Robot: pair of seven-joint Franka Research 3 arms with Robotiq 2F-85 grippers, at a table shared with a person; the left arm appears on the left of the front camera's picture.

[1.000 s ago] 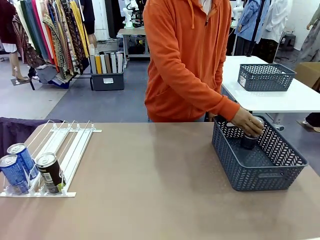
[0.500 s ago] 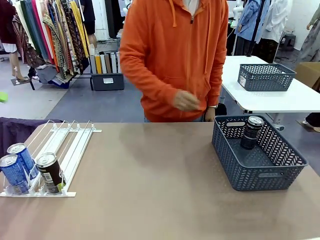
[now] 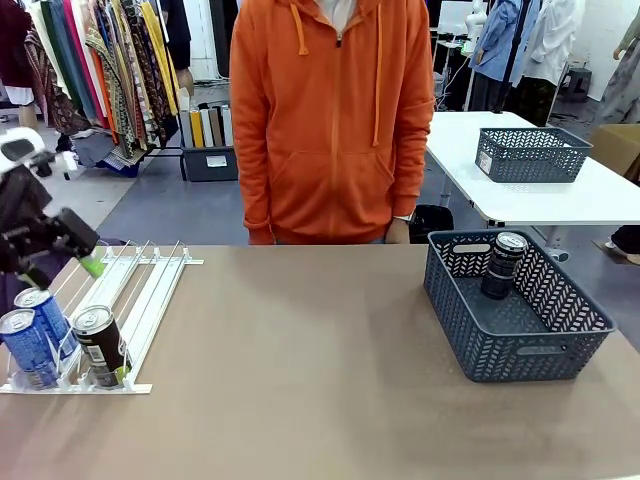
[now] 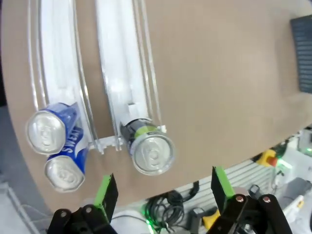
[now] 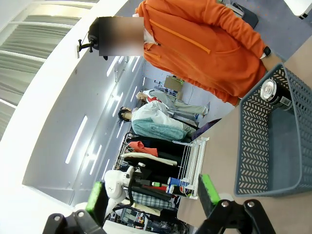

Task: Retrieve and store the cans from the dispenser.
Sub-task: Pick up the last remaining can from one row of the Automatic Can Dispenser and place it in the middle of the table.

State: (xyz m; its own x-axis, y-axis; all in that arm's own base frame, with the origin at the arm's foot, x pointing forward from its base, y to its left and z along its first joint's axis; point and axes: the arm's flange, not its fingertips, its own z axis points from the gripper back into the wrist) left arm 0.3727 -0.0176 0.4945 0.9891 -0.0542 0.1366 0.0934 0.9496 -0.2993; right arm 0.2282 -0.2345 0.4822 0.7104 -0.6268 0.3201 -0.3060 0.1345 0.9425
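Three cans stand at the near end of the dispenser (image 3: 140, 290): two blue cans (image 3: 30, 340) and one dark can (image 3: 100, 345). My left gripper (image 3: 62, 262) hangs blurred over the dispenser's left lanes, behind the cans. In the left wrist view my left gripper (image 4: 162, 187) is open, looking down on the dark can (image 4: 151, 152) and the blue cans (image 4: 48, 130) at the ends of the dispenser (image 4: 122, 73) lanes. Another dark can (image 3: 503, 265) stands in the grey basket (image 3: 540, 350). My right gripper (image 5: 152, 195) is open in the air, holding nothing.
A person in an orange hoodie (image 3: 330, 120) stands at the far edge, hands down and off the table. The right wrist view shows the basket (image 5: 253, 146) with its can (image 5: 270, 90). Bare brown tabletop (image 3: 300, 360) lies between dispenser and basket.
The person let go of the dark can in the basket, drew the hand back and stood upright. My left arm has come in from the left over the dispenser.
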